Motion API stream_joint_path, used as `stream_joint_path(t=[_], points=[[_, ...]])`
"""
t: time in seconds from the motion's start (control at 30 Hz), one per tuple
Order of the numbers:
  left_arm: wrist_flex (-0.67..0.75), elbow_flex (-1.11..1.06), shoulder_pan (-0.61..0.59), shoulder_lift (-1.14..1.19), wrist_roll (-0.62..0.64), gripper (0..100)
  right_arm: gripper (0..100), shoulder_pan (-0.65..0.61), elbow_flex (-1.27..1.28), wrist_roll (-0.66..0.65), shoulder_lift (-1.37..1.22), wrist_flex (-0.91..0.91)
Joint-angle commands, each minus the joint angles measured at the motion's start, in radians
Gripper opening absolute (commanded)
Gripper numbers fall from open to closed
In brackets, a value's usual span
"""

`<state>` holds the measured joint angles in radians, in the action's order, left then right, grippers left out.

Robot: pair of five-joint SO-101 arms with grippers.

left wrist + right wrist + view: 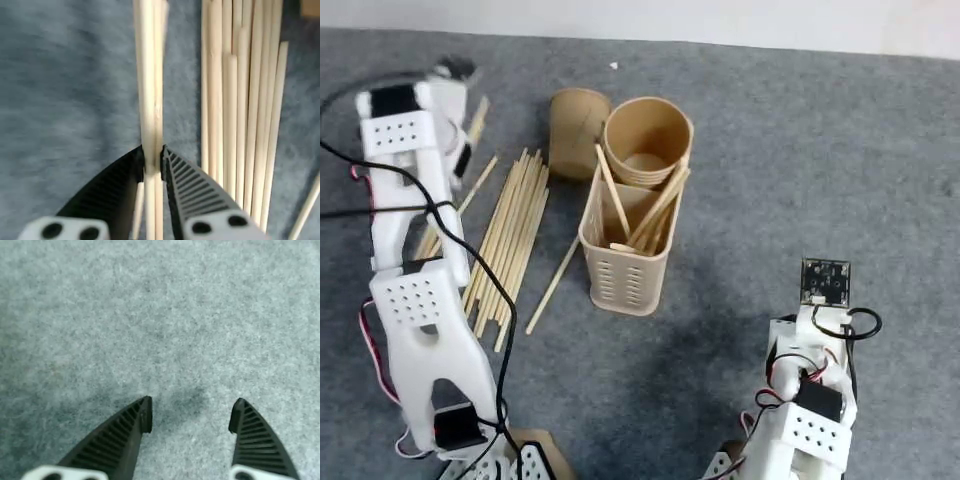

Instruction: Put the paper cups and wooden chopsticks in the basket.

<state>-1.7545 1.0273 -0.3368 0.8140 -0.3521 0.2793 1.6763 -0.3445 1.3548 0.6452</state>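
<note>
A beige slotted basket stands mid-table, holding a paper cup and a few wooden chopsticks. Another paper cup lies on its side behind the basket. A bundle of loose chopsticks lies on the carpet to its left, with one stray stick nearer the basket. My left gripper is shut on a pair of chopsticks, beside the bundle. The left arm stretches over the far left. My right gripper stands open over bare carpet; its arm is at the front right.
Grey carpet covers the table. Black cables trail along the left arm. A brown cardboard piece lies at the front edge near the left arm's base.
</note>
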Motion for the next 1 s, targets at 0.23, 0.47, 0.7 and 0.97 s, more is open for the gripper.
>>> stream_joint_path(t=[0.23, 0.47, 0.7, 0.97], points=[[-0.026, -0.18, 0.17, -0.598, 0.101, 0, 26.0, -0.012, 0.031, -0.008, 0.013, -0.018], [-0.018, -0.582, 0.369, -1.129, 0.157, 0, 26.0, -0.012, 0.031, -0.008, 0.013, -0.018], [0.239, -0.737, 0.542, -1.333, 0.282, 0, 26.0, -0.012, 0.031, -0.008, 0.013, -0.018], [0.589, -0.94, 0.694, -1.354, 0.318, 0, 26.0, -0.012, 0.031, -0.008, 0.013, -0.018]])
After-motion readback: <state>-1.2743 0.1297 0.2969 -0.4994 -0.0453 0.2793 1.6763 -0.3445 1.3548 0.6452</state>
